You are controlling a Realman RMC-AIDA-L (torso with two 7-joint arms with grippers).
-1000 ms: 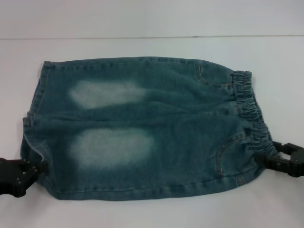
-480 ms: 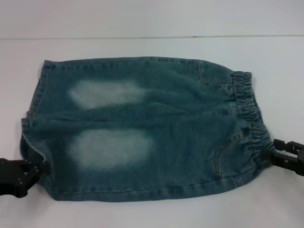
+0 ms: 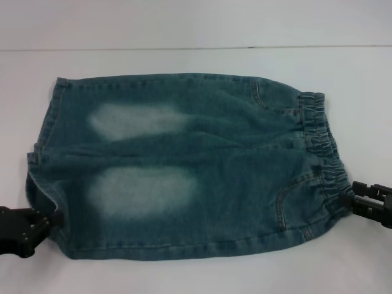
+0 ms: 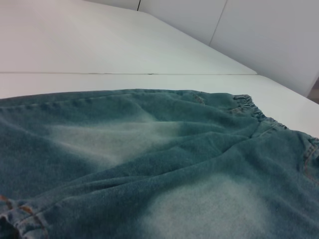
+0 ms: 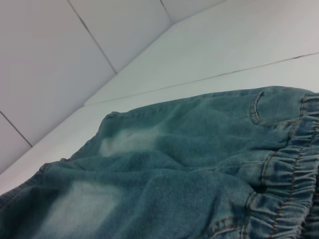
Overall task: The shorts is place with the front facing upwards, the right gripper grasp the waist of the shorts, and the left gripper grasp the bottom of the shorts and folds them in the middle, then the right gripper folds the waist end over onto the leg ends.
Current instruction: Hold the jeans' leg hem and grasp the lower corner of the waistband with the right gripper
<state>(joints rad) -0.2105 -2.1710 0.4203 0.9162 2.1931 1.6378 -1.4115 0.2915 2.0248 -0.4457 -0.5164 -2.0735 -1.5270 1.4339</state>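
1. Since a second ago the right gripper (image 3: pixel 354 204) has risen slightly, while the left gripper (image 3: pixel 56 215) has stayed still.
2. Denim shorts (image 3: pixel 184 165) lie flat, front up, on the white table (image 3: pixel 184 30), with the waist on the robot's right and the leg ends on its left.
3. At the near end of the elastic waistband (image 3: pixel 321 147) the right gripper touches the cloth; whether its jaws are clamped on the denim cannot be told from the head view.
4. By the near leg hem (image 3: pixel 40 184) the left gripper meets the cloth at the bottom corner; its jaw state cannot be told either.
5. Neither wrist view shows that arm's own fingers.
6. From the left wrist, the shorts (image 4: pixel 149 169) appear low and from the leg end, with the waistband (image 4: pixel 249 107) far off and a wall panel beyond the table.
7. From the right wrist, the gathered waistband (image 5: pixel 294 169) and a curved pocket seam (image 5: pixel 255 109) show close up, details the head view gives only small.
8. Bare table lies beyond the far edge of the shorts and on both sides.
9. Along the near hem only a narrow strip of table shows in the head view.
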